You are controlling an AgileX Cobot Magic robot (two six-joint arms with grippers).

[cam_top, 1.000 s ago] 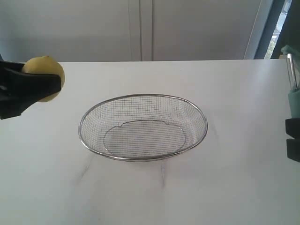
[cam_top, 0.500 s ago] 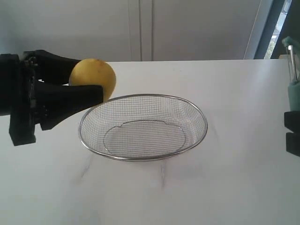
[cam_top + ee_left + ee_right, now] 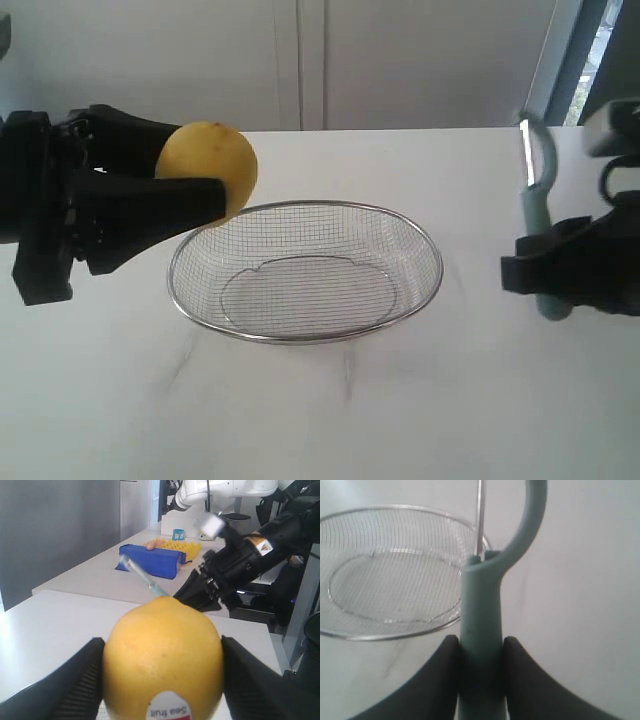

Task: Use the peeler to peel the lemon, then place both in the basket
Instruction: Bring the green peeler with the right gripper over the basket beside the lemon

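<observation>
My left gripper (image 3: 205, 172) points level toward centre, clamped on either side of the lemon (image 3: 212, 158); my right gripper (image 3: 546, 268) pinches the peeler (image 3: 531, 195) handle, blade end up.

The right gripper (image 3: 481, 652) clamps the peeler (image 3: 482, 625) (teal handle) near the basket (image 3: 390, 635).

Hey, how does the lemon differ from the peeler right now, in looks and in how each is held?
The lemon is round and yellow with a sticker; the peeler is slim and teal. The left gripper holds the lemon by the basket's left rim; the right gripper holds the peeler roughly upright, to the basket's right. Shared: both are held off the table, neither in the basket.
</observation>
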